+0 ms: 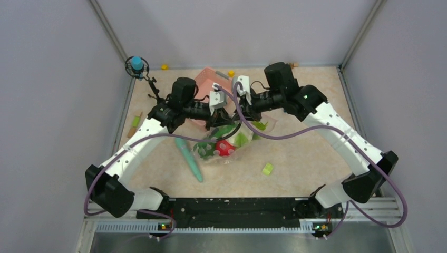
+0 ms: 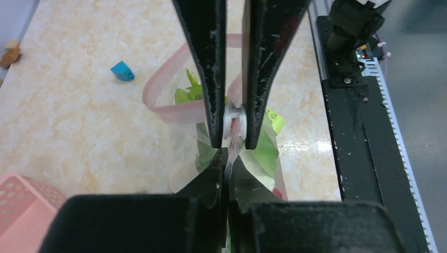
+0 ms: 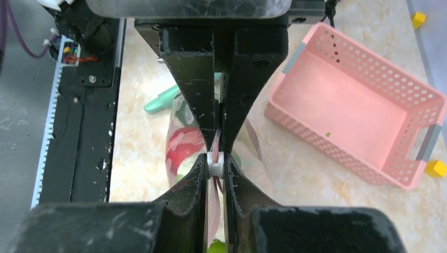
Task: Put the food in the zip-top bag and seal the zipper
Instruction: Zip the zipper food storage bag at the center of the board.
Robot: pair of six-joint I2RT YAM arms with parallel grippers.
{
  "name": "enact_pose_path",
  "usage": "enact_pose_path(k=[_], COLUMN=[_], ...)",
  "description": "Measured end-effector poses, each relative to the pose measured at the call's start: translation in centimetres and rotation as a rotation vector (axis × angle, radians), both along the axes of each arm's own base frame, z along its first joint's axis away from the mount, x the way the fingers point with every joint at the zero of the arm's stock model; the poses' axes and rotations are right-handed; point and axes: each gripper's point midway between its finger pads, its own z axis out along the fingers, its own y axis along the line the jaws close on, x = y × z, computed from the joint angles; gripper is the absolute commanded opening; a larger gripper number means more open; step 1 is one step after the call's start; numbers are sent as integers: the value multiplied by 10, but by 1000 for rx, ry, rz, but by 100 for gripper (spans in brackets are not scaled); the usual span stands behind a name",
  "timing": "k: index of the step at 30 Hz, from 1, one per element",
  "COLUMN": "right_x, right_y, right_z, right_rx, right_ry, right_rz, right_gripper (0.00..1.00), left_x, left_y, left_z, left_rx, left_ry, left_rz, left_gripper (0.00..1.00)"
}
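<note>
The zip-top bag (image 1: 227, 146) lies mid-table with its mouth lifted. Inside it I see the food: a red tomato (image 1: 225, 148) and green leafy pieces (image 1: 241, 138). The tomato also shows in the right wrist view (image 3: 182, 150), and the leaves in the left wrist view (image 2: 266, 153). My left gripper (image 2: 227, 159) is shut on the bag's pinkish zipper (image 2: 158, 108) edge. My right gripper (image 3: 215, 161) is just opening at the zipper's white slider (image 3: 215, 165). The two grippers face each other, tips almost touching, left (image 1: 225, 119) and right (image 1: 244, 113). Leek and cauliflower are hidden.
A pink basket (image 1: 210, 83) stands just behind the grippers, seen too in the right wrist view (image 3: 358, 121). A long teal stick (image 1: 190, 158) lies left of the bag. A yellow-green block (image 1: 268, 168) sits at the front right. Small yellow blocks (image 1: 231, 73) lie at the back.
</note>
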Motion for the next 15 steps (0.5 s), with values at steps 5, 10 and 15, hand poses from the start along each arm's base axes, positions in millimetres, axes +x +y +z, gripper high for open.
enact_pose_path(k=[5, 10, 15], right_x=[-5, -11, -30], right_y=[-13, -42, -69], right_z=[-19, -26, -14], right_rx=[-19, 45, 224], right_ry=[-12, -121, -174], right_rz=[-56, -191, -321], right_gripper=[52, 79, 82], left_x=[-3, -6, -8], left_y=[-3, -15, -37], left_z=[-17, -20, -11], left_rx=[25, 48, 31], left_ry=[39, -1, -43], left_rz=[52, 115, 196], left_gripper=[0, 0, 0])
